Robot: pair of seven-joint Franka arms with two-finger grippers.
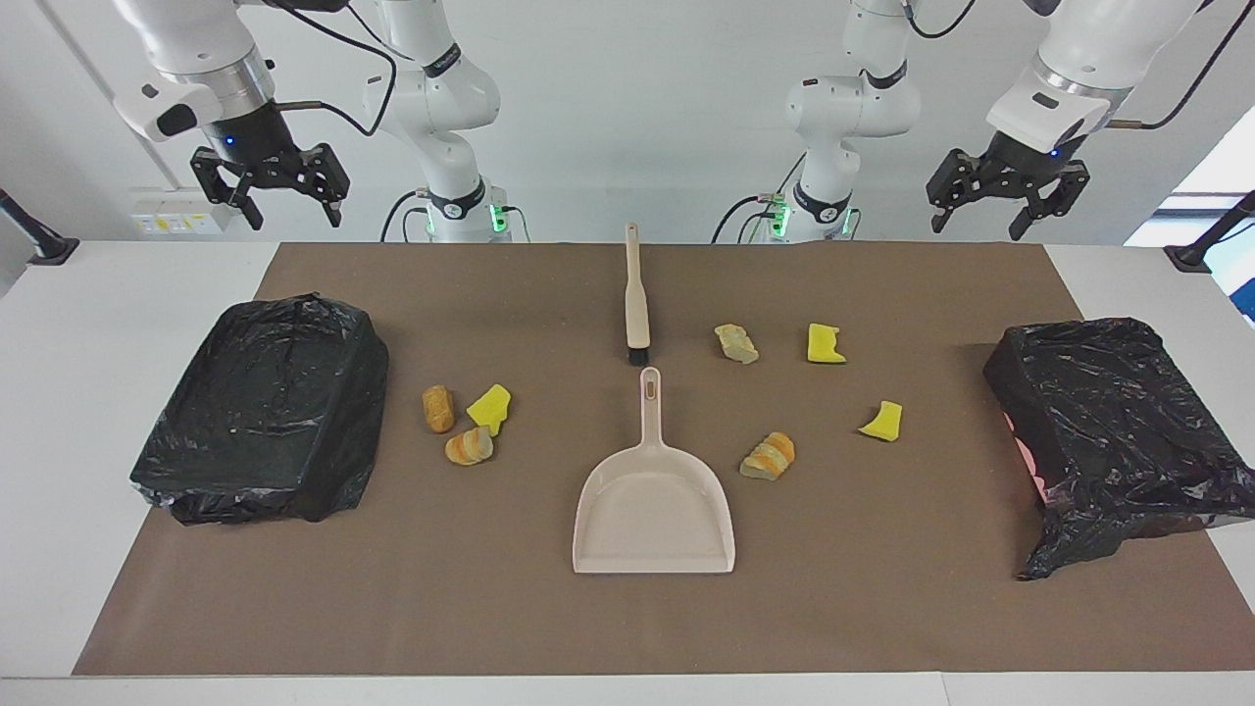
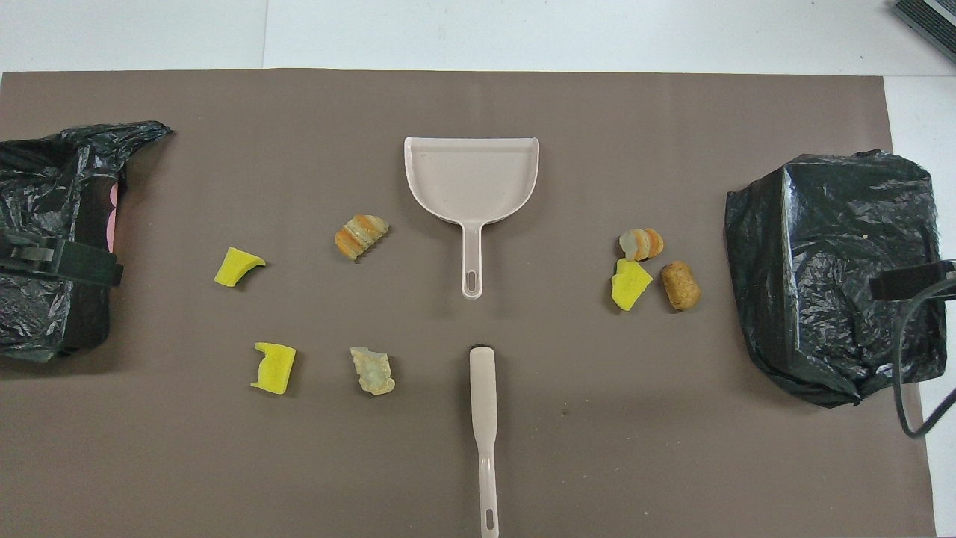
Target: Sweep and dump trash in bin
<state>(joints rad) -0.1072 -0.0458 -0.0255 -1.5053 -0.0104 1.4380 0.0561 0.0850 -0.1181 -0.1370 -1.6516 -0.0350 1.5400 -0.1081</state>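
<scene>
Trash is all still on the brown mat (image 2: 672, 448), none swept, none binned, so I read the task as not started. Reading the overhead view as a clock centred on the dustpan (image 2: 472, 179): three scraps bunch at 3 o'clock, a striped bread-like slice (image 2: 641, 243), a yellow sponge chunk (image 2: 631, 285) touching it, and a tan crusty nub (image 2: 680, 285) just beside. At 8 o'clock sits another striped slice (image 2: 361, 235), farther out toward 8 a yellow wedge (image 2: 237, 267), and around 7 a pale greenish-tan crumbly piece (image 2: 373, 370) and a notched yellow block (image 2: 274, 367). Dustpan is beige hard plastic, flat-bottomed with a raised rim, empty, handle pointing at 6 toward the robots. Brush (image 2: 484, 433) lies in line with it at 6, slim beige handle, short dark bristles facing the pan handle, a small gap between them. Two bins wrapped in crinkly glossy black film: one at 3 (image 2: 829, 276), one at 9 (image 2: 52, 224) with a bit of pink showing through. Left gripper (image 1: 1008, 201) hangs high over the table edge at its own end, fingers spread, holding nothing. Right gripper (image 1: 270, 186) hangs likewise at its end, fingers spread and empty. Both arms are moving. Left to do: pick up brush and pan, gather seven scraps, dump.
</scene>
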